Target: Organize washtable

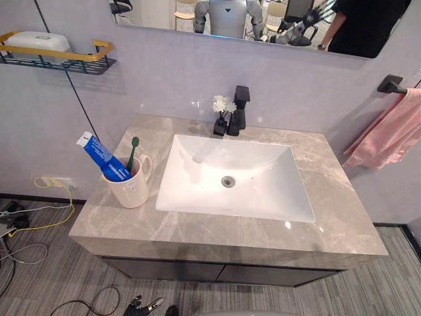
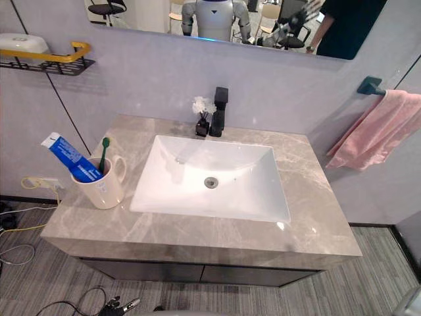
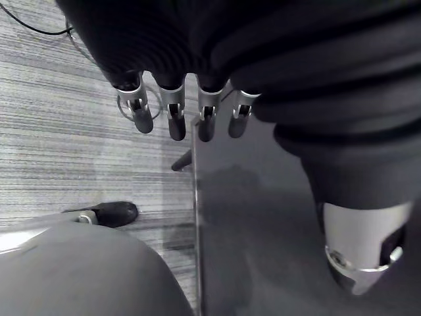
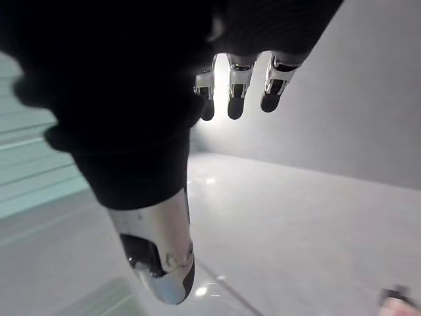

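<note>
Bathroom mock-up is indicated: a grey stone-look washtable [image 1: 342, 217] with a white sunken basin [image 1: 197, 191], black faucet [image 1: 241, 105], wall mirror [image 1: 158, 16], pink towel [image 1: 388, 131] hung on a bar, wire shelf [image 1: 59, 62], and a mug [image 1: 131, 187] in which a toothbrush [image 1: 133, 150] and toothpaste tube [image 1: 102, 157] are stood. A lab or office hall is suggested around it: an office chair [image 2: 102, 9] and a person [image 1: 368, 23] are reflected in the mirror, and striped carpet-like floor [image 1: 59, 276] is seen below a wall socket [image 1: 56, 182]

Bright, even light from above glints on the sink [image 1: 197, 191] and casts soft shadow under the shelf [image 1: 66, 64].
</note>
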### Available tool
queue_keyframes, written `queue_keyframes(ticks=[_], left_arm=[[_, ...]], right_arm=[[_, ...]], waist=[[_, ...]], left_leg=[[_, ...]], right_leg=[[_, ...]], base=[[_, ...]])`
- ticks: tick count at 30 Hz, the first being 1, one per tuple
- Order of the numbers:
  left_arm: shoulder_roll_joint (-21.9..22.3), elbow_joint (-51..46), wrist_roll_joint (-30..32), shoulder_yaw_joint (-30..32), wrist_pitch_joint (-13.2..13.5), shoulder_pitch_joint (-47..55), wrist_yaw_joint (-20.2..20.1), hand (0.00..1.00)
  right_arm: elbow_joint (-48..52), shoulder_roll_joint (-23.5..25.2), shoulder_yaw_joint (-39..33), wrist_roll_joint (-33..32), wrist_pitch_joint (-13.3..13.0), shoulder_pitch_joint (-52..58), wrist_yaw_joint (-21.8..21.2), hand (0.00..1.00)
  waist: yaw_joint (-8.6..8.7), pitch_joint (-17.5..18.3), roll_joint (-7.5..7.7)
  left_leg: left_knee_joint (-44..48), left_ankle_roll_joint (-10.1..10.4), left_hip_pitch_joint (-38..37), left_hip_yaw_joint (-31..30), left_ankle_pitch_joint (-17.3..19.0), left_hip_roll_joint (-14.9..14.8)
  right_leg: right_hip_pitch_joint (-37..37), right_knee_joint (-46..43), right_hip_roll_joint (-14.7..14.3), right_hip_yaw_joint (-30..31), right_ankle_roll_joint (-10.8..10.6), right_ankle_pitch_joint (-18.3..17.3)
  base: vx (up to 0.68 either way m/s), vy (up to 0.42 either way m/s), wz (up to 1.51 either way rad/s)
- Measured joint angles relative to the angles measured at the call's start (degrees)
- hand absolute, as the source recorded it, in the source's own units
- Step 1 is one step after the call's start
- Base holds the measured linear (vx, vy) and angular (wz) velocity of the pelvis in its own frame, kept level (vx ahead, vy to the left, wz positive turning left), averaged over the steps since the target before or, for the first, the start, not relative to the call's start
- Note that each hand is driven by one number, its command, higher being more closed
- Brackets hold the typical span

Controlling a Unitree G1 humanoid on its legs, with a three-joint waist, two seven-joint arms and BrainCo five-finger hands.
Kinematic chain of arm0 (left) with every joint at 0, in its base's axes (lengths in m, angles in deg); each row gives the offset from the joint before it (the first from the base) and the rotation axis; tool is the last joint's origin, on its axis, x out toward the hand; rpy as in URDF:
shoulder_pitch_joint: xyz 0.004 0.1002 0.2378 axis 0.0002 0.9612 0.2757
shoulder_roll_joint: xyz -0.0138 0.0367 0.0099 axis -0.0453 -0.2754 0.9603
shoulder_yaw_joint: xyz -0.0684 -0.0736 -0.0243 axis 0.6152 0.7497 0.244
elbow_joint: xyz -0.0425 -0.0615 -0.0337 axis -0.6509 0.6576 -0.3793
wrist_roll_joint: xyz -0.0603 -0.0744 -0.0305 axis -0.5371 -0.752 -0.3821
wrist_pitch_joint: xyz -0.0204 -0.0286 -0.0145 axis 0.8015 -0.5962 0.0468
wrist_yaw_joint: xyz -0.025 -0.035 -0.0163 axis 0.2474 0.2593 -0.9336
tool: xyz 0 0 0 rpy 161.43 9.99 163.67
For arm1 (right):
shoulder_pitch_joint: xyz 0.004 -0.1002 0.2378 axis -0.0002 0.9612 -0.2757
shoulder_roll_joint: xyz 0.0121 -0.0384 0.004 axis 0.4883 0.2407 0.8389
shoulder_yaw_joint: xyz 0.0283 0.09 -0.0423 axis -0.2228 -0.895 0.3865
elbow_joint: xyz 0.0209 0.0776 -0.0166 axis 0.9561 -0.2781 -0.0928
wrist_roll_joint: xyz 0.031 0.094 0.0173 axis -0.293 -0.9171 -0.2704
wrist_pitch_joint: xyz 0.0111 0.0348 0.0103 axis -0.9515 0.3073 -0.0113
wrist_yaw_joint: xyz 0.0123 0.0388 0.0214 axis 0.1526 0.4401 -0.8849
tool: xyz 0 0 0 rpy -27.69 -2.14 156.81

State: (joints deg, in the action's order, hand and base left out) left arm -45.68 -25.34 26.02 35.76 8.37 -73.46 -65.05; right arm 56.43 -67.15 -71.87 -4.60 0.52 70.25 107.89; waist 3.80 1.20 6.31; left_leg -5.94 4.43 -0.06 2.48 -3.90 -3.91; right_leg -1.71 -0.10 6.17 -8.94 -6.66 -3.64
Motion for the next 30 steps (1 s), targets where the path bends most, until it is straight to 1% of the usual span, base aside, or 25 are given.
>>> queue_keyframes(ticks=[1, 3, 4, 5, 6, 7, 9, 11, 13, 14, 16, 17, 19, 20, 22, 24, 30], left_arm=[[0.13, -0.05, 0.0, 0.04, -0.02, 0.0, -0.09, 0.0], [0.98, -1.41, -0.13, 1.02, -0.2, 0.02, -0.19, 0.0], [1.25, -1.98, -0.19, 1.41, -0.2, -0.03, -0.19, 0.0], [2.15, -3.08, -0.71, 2.36, -0.2, -0.27, -0.18, 0.0], [2.52, -3.4, -0.8, 2.42, -0.17, -0.47, -0.18, 0.0], [4.05, -3.62, -1.92, 2.37, -0.2, -1.52, -0.09, 0.0], [6.47, -3.11, -2.51, 2.38, -0.77, -2.25, 0.33, 0.0], [6.71, -3.06, -2.64, 2.34, -1.12, -2.53, 0.38, 0.0], [6.99, -2.73, -3.0, 2.11, -1.19, -2.87, 0.39, 0.0], [7.04, -2.56, -3.05, 2.11, -1.2, -3.0, 0.44, 0.0], [7.1, -0.94, -3.05, 1.59, -1.21, -4.04, 0.43, 0.0], [7.18, -0.78, -3.04, 1.48, -1.21, -4.12, 0.4, 0.0], [7.04, 0.76, -3.04, 0.0, -1.15, -4.98, 0.35, 0.0], [6.96, 1.05, -3.02, -0.33, -1.14, -5.21, 0.33, 0.0], [6.48, 1.84, -2.97, -1.56, -1.04, -5.73, 0.21, 0.0], [6.02, 2.43, -2.96, -2.65, -0.95, -6.47, 0.15, 0.0], [5.35, 2.52, -2.87, -3.06, -0.61, -6.92, 0.19, 0.0]], right_arm=[[-0.25, 2.18, 0.86, -0.01, 0.78, 1.21, 0.06, 0.0], [-1.57, 7.25, 4.95, -0.74, 1.17, 4.14, 1.13, 0.0], [-2.36, 8.31, 6.32, -1.6, 1.29, 4.93, 1.23, 0.0], [-4.83, 10.78, 10.02, -2.84, 1.46, 6.88, 1.14, 0.0], [-5.95, 11.7, 11.37, -3.38, 1.56, 7.55, 1.11, 0.0], [-10.26, 11.98, 14.22, -4.86, 2.5, 8.05, 0.39, 0.0], [-13.25, 12.2, 16.76, -5.96, 2.99, 8.12, -0.38, 0.0], [-16.65, 12.07, 19.75, -6.77, 3.05, 8.68, -1.76, 0.0], [-22.6, 11.92, 22.21, -8.39, 3.12, 8.54, -5.02, 0.0], [-24.39, 11.89, 22.59, -8.62, 3.1, 8.49, -5.55, 0.0], [-32.15, 11.86, 22.74, -10.07, 3.24, 8.48, -9.09, 0.0], [-33.87, 11.85, 22.76, -10.11, 3.37, 8.47, -10.03, 0.0], [-39.99, 11.27, 22.89, -10.01, 4.16, 8.51, -13.86, 0.0], [-41.41, 11.25, 23.44, -9.98, 4.45, 8.46, -14.57, 0.0], [-46.06, 11.0, 25.81, -9.23, 5.49, 8.23, -17.11, 0.0], [-49.02, 10.81, 27.78, -8.32, 5.63, 7.47, -18.44, 0.0], [-55.22, 9.89, 31.56, -7.65, 5.77, 5.23, -20.61, 0.0]], waist=[[-0.01, 0.16, -0.23], [-0.22, 0.47, -0.74], [-0.28, 0.48, -0.8], [-0.44, 0.53, -0.96], [-0.7, 0.53, -1.02], [-1.26, 0.45, -1.2], [-1.46, 0.1, -1.57], [-1.61, 0.05, -1.87], [-2.03, -0.46, -2.61], [-2.21, -0.49, -2.54], [-3.05, -0.67, -2.82], [-3.04, -0.68, -2.91], [-3.0, -0.93, -3.62], [-3.0, -1.04, -3.74], [-2.99, -1.5, -3.72], [-3.05, -1.86, -3.59], [-2.99, -3.0, -3.22]], left_leg=[[0.0, -0.2, -0.21, 0.45, 0.14, -0.01], [0.1, -0.21, -1.24, 2.28, 0.83, -0.2], [0.18, -0.21, -1.42, 2.51, 0.96, -0.25], [0.3, -0.21, -1.84, 3.2, 1.26, -0.68], [0.3, -0.14, -2.05, 3.54, 1.39, -0.76], [0.29, -0.08, -2.73, 4.49, 1.77, -0.86], [0.02, -0.16, -3.49, 4.7, 1.93, -0.75], [0.0, -0.15, -3.97, 4.93, 2.05, -0.78], [-0.01, -0.12, -4.49, 5.24, 2.2, -0.76], [-0.02, -0.12, -4.67, 5.3, 2.29, -0.75], [-0.02, -0.07, -4.68, 5.18, 2.47, -0.36], [-0.02, -0.07, -4.66, 5.04, 2.49, -0.31], [-0.02, -0.1, -4.69, 4.19, 2.55, 0.06], [-0.02, -0.12, -4.69, 3.97, 2.56, 0.13], [-0.02, -0.13, -4.59, 2.93, 2.57, 0.37], [-0.01, -0.15, -4.52, 2.43, 2.57, 0.53], [0.0, -0.45, -4.57, 1.32, 2.73, 1.11]], right_leg=[[-0.01, -0.02, 0.04, 0.26, 0.1, 0.08], [-0.11, -0.16, 0.05, 1.58, 0.09, 0.09], [-0.16, -0.28, 0.05, 1.7, 0.05, 0.07], [-0.18, -0.69, 0.06, 2.19, 0.0, 0.03], [-0.18, -0.76, 0.08, 2.42, 0.0, 0.03], [-0.34, -0.88, 0.27, 2.91, -0.01, 0.02], [-1.18, -0.78, 0.5, 2.74, -0.16, -0.08], [-1.55, -0.82, 0.55, 2.53, -0.24, -0.31], [-1.9, -0.93, 1.2, 0.14, -0.19, -0.47], [-2.07, -0.93, 1.46, -0.69, -0.15, -0.48], [-2.4, -0.85, 1.62, -1.51, -0.25, -0.41], [-2.51, -0.75, 1.62, -1.62, -0.29, -0.38], [-3.38, 0.03, 1.6, -2.39, -0.53, -0.25], [-3.63, 0.25, 1.62, -2.6, -0.59, -0.2], [-4.22, 0.59, 1.73, -3.51, -0.64, -0.18], [-4.53, 0.92, 1.79, -3.84, -0.66, -0.18], [-5.27, 1.46, 2.15, -4.7, -0.83, -0.14]], base=[[0.05, 0.005, -0.26], [0.06, 0.005, -0.34], [0.07, -0.004, -0.26], [0.05, -0.006, -0.18], [0.05, 0.008, -0.32], [0.02, 0.013, -0.23], [0.01, 0.011, -0.08], [0.0, 0.0, 0.0], [0.0, 0.009, -0.04], [0.0, 0.0, 0.0], [0.01, 0.009, 0.03], [0.04, 0.008, 0.13], [0.04, -0.003, 0.17], [0.05, -0.001, 0.18], [0.03, 0.0, 0.2], [0.01, -0.001, 0.12], [0.0, 0.002, 0.08]])
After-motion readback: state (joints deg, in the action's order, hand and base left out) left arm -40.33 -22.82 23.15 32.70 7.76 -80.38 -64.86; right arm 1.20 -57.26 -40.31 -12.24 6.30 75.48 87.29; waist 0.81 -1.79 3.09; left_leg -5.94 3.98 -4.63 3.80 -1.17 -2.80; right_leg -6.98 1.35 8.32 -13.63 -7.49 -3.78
